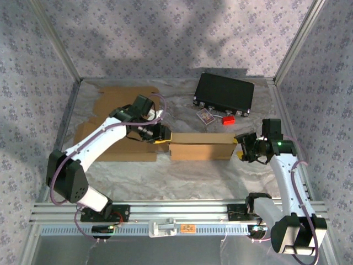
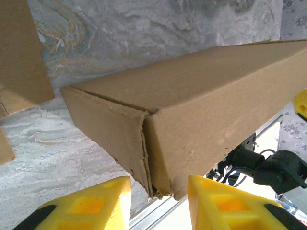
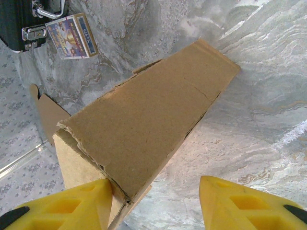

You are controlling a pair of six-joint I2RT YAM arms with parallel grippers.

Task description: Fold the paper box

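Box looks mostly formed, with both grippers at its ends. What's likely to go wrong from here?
1. The end flap by the left gripper isn't seated: its seam gapes and looks frayed. A push there may buckle the corner or pop it open.
2. The right gripper stands open with the paper box beside one finger only. Closing would probably shove it sideways rather than grip it.

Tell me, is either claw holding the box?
Right gripper: open at one end of the paper box, holding nothing. Left gripper: around the other end, grip unclear.
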